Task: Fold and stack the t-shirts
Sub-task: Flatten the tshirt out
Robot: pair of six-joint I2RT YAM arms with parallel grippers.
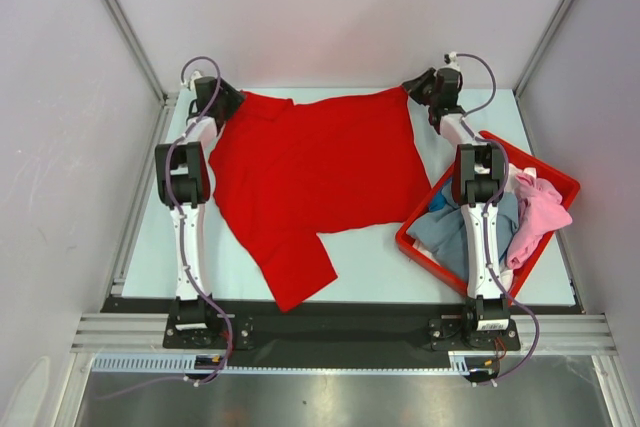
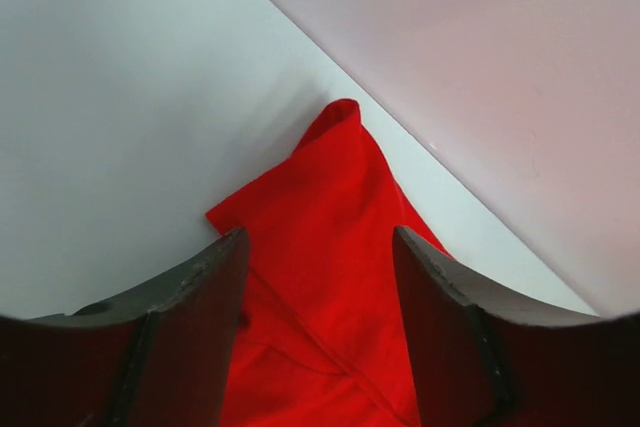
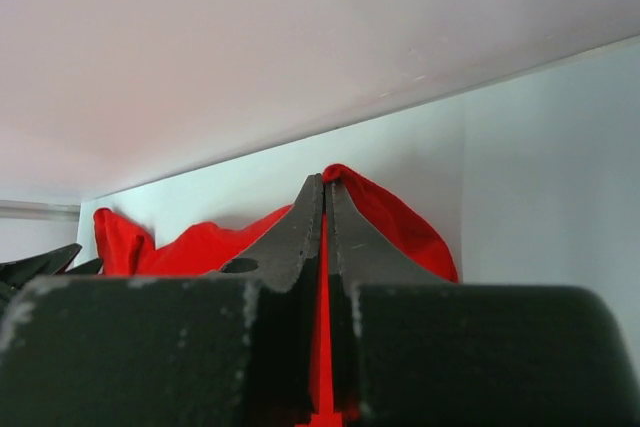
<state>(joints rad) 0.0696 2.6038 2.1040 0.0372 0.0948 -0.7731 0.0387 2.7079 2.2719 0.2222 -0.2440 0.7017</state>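
A large bright red t-shirt (image 1: 315, 172) lies spread over the middle of the table, one sleeve reaching toward the near edge. My left gripper (image 1: 228, 99) hangs over its far left corner; in the left wrist view it (image 2: 320, 247) is open, its jaws standing apart above the red cloth (image 2: 335, 217) without pinching it. At the far right corner my right gripper (image 1: 418, 87) is shut on the shirt's edge; in the right wrist view the red cloth (image 3: 395, 212) is pinched between the closed fingertips of that gripper (image 3: 326, 185).
A red plastic bin (image 1: 555, 179) sits at the right, partly under the right arm, holding crumpled grey-blue (image 1: 445, 232), pink (image 1: 540, 212), white and blue shirts. The enclosure's back wall stands close behind both grippers. Bare table shows left of the red shirt and along the near edge.
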